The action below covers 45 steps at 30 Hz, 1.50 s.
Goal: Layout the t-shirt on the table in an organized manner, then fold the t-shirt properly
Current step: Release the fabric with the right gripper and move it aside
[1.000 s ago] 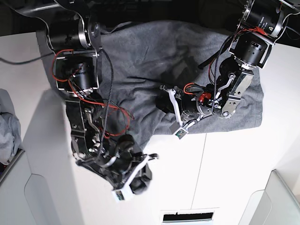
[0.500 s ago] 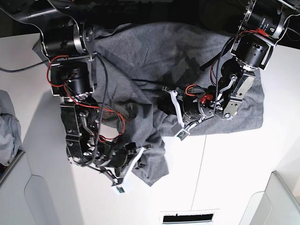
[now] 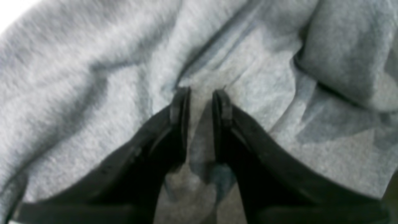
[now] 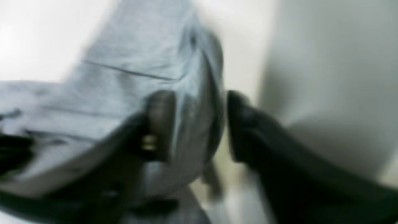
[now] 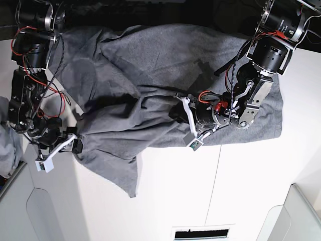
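Grey t-shirt [image 5: 165,65] lengthwise across table [image 5: 251,175]

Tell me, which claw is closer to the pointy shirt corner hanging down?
Right claw sits beside the t-shirt corner; left claw is farther, mid-shirt.

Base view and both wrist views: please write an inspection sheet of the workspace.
Surface: large smooth white table, thin dark seam; bare at the front.
Job's things: plain heather-grey cotton t-shirt, rumpled, one corner trailing forward.
Clutter: paler grey cloth bundle at the edge.
Grippers: left gripper pinches a shirt fold; right gripper jaws apart, cloth between them, blurred.
Cables: red and black wires along both arms.
Surroundings: light grey angled bins at the front corners.
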### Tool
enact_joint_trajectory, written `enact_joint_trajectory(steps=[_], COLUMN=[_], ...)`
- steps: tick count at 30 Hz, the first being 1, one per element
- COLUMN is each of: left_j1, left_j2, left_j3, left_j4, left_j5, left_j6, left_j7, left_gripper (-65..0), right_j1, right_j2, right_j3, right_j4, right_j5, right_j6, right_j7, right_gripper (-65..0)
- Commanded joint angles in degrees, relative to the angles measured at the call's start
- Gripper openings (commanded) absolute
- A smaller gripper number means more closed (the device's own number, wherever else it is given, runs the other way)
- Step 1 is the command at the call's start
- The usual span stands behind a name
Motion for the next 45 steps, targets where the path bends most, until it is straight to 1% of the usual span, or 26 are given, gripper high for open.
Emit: enact_joint_trajectory(steps=[1, 4, 5, 7, 10, 11, 12, 14, 16, 17, 19, 22, 24, 28, 31, 34, 37, 39, 41, 42, 43, 45], left_j1=[-1.07, -1.07, -1.07, -1.09, -1.44, -1.84, -2.43, -3.69, -4.44, -4.57, -4.57, -4.50, -4.13, -3.78, -3.54, -2.34, -1.07, -0.59, -0.24, -0.11, 0.02, 0.13], left_j2=[-0.17, -0.20, -0.20, -0.20, -0.33, -0.33, -0.35, -0.33, -0.35, -0.35, -0.35, -0.33, -0.35, -0.35, -0.35, -0.35, -0.33, -0.28, -0.31, -0.31, -0.33, -0.44], left_j3=[-0.26, -0.26, -0.26, -0.26, -0.28, -0.28, -0.28, -0.28, -0.28, -0.28, -0.28, -0.28, -0.28, -0.28, -0.28, -0.28, -0.28, -0.28, -0.26, -0.26, -0.26, -0.28], left_j4=[0.74, 0.74, 0.74, 0.74, 0.76, 0.90, 1.11, 2.36, 4.81, 6.21, 8.46, 9.29, 9.27, 9.25, 9.25, 9.25, 9.25, 9.25, 9.25, 9.25, 9.25, 9.22], left_j5=[-0.42, -0.39, -0.39, -0.39, -0.48, -0.83, -1.86, -5.55, -8.37, -8.81, -8.76, -8.74, -8.68, -8.48, -8.52, -8.57, -8.52, -8.57, -8.55, -8.50, -8.41, -7.04], left_j6=[-0.24, -0.24, -0.24, -0.24, -0.26, -0.59, -1.68, -3.78, -3.89, -3.89, -3.89, -3.89, -3.89, -3.89, -3.89, -3.89, -3.89, -3.89, -3.91, -3.91, -3.91, -3.89], left_j7=[-0.42, -0.39, -0.39, -0.37, -0.31, 0.00, 0.98, 3.58, 5.51, 5.90, 5.90, 5.90, 5.90, 5.88, 5.88, 5.88, 5.84, 5.62, 4.96, 4.96, 4.98, 4.96], left_gripper=[-49.7, -49.7, -49.7, -49.7, -49.7, -49.7, -49.7, -49.7, -49.7, -49.7, -49.7, -49.7, -49.7, -49.7, -49.7, -49.7, -49.7, -49.7, -49.7, -49.7, -49.7, -49.7], right_j1=[0.74, -1.38, -2.03, -3.30, -6.03, -7.06, -8.15, -10.86, -13.79, -14.97, -17.14, -19.52, -20.00, -18.71, -17.00, -15.74, -14.03, -12.55, -11.32, -10.91, -10.64, -10.47], right_j2=[1.14, 1.70, 1.68, 1.53, 0.52, -0.13, -0.90, -2.10, -2.27, -2.25, -2.27, -2.27, -2.27, -2.62, -4.35, -7.58, -10.64, -11.72, -12.11, -12.11, -12.07, -12.04], right_j3=[1.14, 4.79, 6.16, 8.26, 9.16, 9.14, 9.03, 8.41, 7.04, 6.19, 4.24, 1.70, 0.74, -0.52, -1.70, -1.95, -1.95, -1.95, -1.95, -1.95, -1.95, -1.92], right_j4=[1.07, 1.22, 1.55, 3.17, 7.37, 9.03, 10.78, 13.81, 15.47, 15.54, 15.52, 15.52, 15.50, 15.47, 15.45, 15.02, 12.79, 10.97, 9.66, 9.35, 9.31, 9.55], right_j5=[1.86, 5.66, 7.28, 11.85, 18.97, 20.31, 20.52, 20.48, 19.80, 18.86, 15.80, 12.07, 11.45, 11.52, 11.43, 10.16, 6.84, 5.90, 5.70, 5.46, 5.01, 3.74], right_j6=[-0.22, -0.52, -0.46, 1.29, 5.42, 6.21, 6.38, 6.43, 6.38, 6.32, 5.40, 2.62, 1.20, 1.18, 1.11, 0.66, -1.36, -1.66, -2.12, -2.10, -2.08, -1.99], right_j7=[1.18, 0.90, 0.02, -2.73, -7.23, -8.39, -9.11, -9.46, -9.38, -9.11, -7.56, -2.97, -1.25, 0.20, 0.31, 1.20, 2.71, 3.78, 4.50, 4.74, 4.74, 4.81], right_gripper=[-29.1, -29.0, -29.0, -29.0, -29.3, -29.3, -29.3, -29.3, -29.3, -29.3, -29.2, -29.2, -29.2, -29.2, -29.2, -29.2, -29.2, -29.2, -29.5, -33.0, -39.3, -56.8])
